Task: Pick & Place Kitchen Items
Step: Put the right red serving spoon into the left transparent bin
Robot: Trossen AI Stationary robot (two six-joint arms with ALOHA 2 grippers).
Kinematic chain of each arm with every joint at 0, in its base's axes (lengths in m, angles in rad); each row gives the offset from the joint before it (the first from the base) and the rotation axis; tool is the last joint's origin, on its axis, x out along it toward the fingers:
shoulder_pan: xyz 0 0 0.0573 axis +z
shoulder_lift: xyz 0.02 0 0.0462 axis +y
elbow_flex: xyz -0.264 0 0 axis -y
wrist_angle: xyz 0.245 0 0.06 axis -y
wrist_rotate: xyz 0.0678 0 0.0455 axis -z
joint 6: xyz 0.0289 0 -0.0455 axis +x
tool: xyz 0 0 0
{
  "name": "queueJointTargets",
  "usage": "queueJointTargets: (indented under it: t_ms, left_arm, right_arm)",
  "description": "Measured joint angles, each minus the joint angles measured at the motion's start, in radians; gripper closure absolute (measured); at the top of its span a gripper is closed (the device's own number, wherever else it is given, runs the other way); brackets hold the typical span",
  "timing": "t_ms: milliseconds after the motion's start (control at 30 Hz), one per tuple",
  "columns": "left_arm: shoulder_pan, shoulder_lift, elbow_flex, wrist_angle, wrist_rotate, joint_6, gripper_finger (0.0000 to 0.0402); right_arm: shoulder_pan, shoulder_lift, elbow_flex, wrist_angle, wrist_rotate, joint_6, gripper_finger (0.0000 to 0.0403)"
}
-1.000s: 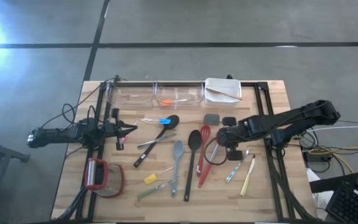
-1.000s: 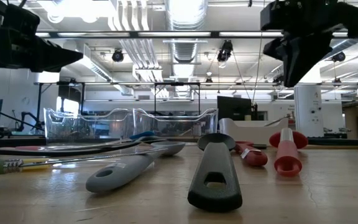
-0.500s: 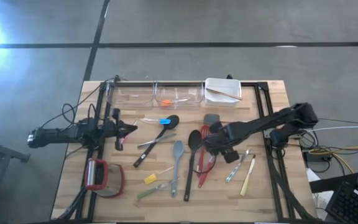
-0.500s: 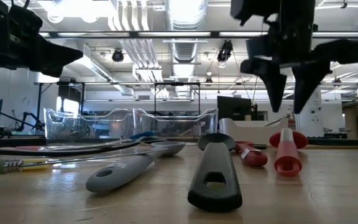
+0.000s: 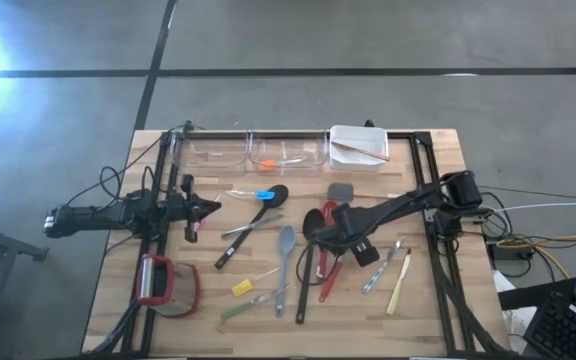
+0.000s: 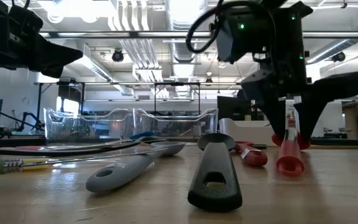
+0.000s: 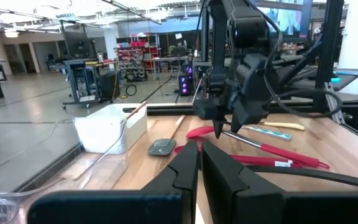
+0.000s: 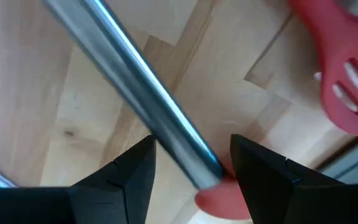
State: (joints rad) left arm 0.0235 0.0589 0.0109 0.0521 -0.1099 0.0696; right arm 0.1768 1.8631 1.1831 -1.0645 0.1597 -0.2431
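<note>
Many kitchen items lie flat on the wooden table: a grey spatula (image 5: 285, 255), black spoons (image 5: 308, 262), a red spatula (image 8: 340, 87) and a red utensil with a metal shaft (image 8: 135, 106). My right gripper (image 5: 331, 228) is open and low over the table's middle. Its fingers point down on either side of that metal shaft (image 7: 247, 139), close to where it meets a red part (image 8: 219, 198); I see no touch. My left gripper (image 5: 211, 207) hangs shut and empty above the table's left side.
Two clear tubs (image 5: 253, 152) and a white tub (image 5: 358, 145) stand along the far edge. A red-framed round object (image 5: 168, 285) lies near left. More cutlery (image 5: 388, 270) lies right of my right gripper. A black frame rail (image 5: 430, 200) runs along the right side.
My right gripper has moved down to the red utensils. Its fingers have opened and now stand on either side of the metal shaft. None of the items has moved.
</note>
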Motion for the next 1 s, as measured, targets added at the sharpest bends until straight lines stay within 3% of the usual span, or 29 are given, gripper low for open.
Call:
queueJointTargets:
  t_ms: [167,367,733,1000]
  left_arm:
    - [0.000,0.000,0.000,0.000,0.000,0.000,0.0376]
    - [0.000,0.000,0.000,0.005,-0.004,0.007,0.0376]
    - [0.000,0.000,0.000,0.008,-0.004,0.002,0.0376]
    - [0.000,0.001,0.000,0.048,-0.004,-0.058,0.0376]
  right_arm:
    - [0.000,0.013,-0.015,-0.007,-0.004,0.001,0.0247]
    - [-0.001,-0.001,-0.012,-0.076,-0.028,0.071,0.0362]
    - [0.024,-0.157,0.009,-0.290,-0.066,0.200,0.0362]
    - [0.021,-0.342,0.057,-0.227,0.011,0.349,0.0362]
